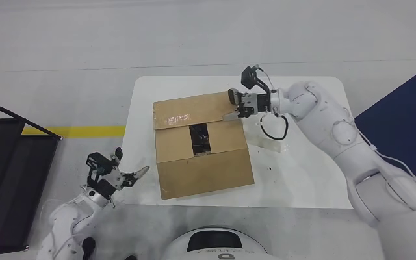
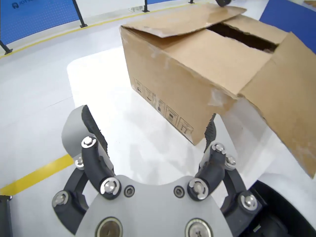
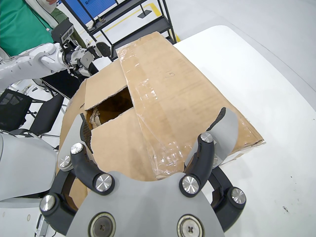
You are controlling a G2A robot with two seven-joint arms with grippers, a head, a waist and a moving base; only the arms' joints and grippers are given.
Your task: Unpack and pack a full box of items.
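my right claw [image 1: 229,106] hung over the far right edge of the cardboard box [image 1: 201,162], its two fingers spread wide apart. from its own wrist, the right claw [image 3: 153,114] sat astride the end of the taped top flap [image 3: 172,82], one finger on each side. it gripped nothing, and i could not tell whether the pads touched the cardboard. my left claw [image 1: 130,162] was also spread wide and empty, off the near left corner of the white tabletop [image 1: 299,169] and well apart from the box [image 2: 209,57]. from its wrist, the left claw [image 2: 148,114] pointed toward the box's near corner.

the box [image 3: 167,87] stood on the middle of the tabletop [image 3: 246,62]. its top flaps were folded in except the near one, which hung open outward, with a dark gap [image 1: 200,138] between them. crumpled paper [image 3: 95,119] showed in that gap.
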